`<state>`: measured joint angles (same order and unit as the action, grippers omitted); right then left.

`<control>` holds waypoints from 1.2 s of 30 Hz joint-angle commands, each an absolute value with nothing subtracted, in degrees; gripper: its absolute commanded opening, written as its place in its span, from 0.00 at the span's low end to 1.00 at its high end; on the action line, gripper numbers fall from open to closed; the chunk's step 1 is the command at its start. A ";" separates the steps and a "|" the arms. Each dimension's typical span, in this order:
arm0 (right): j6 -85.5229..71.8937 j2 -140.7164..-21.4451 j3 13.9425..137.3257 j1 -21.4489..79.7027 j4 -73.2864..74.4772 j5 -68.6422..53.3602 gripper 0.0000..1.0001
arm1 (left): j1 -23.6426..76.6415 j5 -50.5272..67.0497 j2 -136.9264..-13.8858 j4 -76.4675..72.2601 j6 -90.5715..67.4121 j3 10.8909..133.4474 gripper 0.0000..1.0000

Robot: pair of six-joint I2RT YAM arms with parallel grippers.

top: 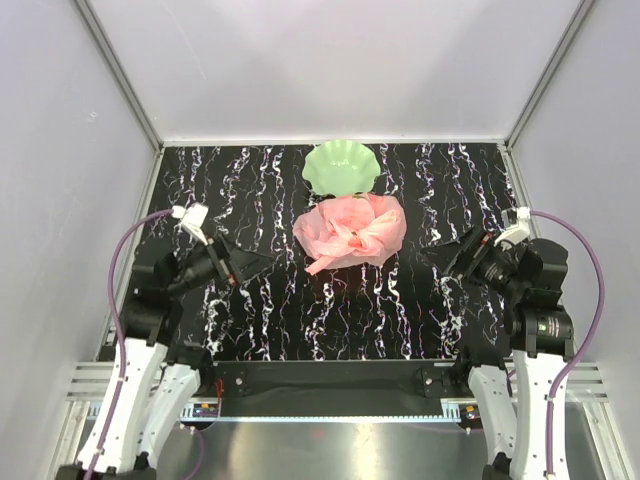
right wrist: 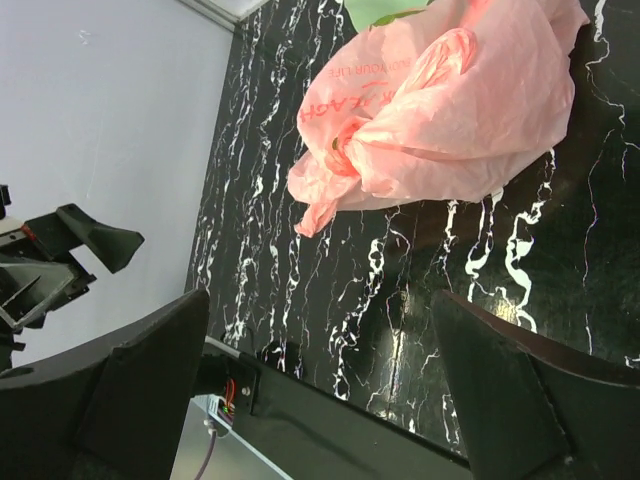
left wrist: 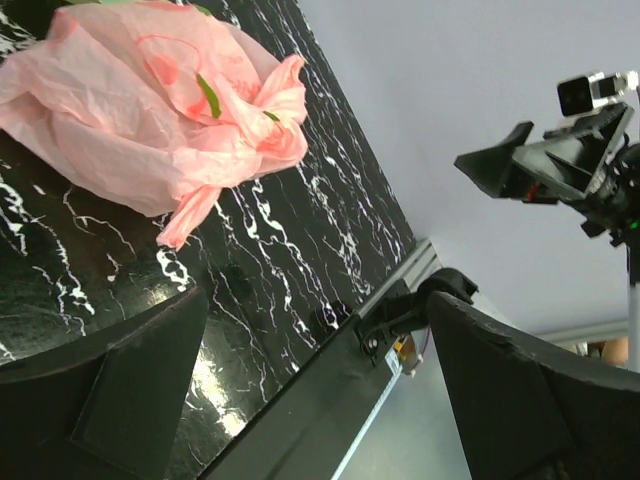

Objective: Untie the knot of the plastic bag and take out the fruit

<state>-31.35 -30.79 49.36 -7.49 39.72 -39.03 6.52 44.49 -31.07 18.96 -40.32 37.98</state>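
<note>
The pink plastic bag (top: 350,230) lies crumpled and knotted on the black marble table, just in front of the green dish. Its knot and loose tail point toward the near left (top: 325,258). The bag also shows in the left wrist view (left wrist: 140,110) and the right wrist view (right wrist: 450,110). The fruit is hidden inside the bag; only a few green leaf-like bits show through the plastic (left wrist: 208,95). My left gripper (top: 262,262) is open and empty, left of the bag and apart from it. My right gripper (top: 432,250) is open and empty, to the bag's right.
A green scalloped dish (top: 341,167) stands behind the bag, touching it. White walls close in the table at the left, right and back. A black bar and metal rail (top: 330,380) run along the near edge between the arm bases.
</note>
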 commanded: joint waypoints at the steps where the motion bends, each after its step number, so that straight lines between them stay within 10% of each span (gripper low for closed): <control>1: -29.18 -32.08 48.87 -7.12 39.74 -39.98 1.00 | 11.48 43.34 -36.02 17.58 -38.50 41.22 0.99; 12: -32.96 -43.94 45.88 -3.54 33.33 -36.92 1.00 | 36.11 0.67 -62.98 27.86 -23.48 58.70 0.99; 36: -36.04 -55.90 43.86 13.27 27.95 -18.63 1.00 | 43.42 -2.47 -92.02 26.99 -16.52 74.18 0.79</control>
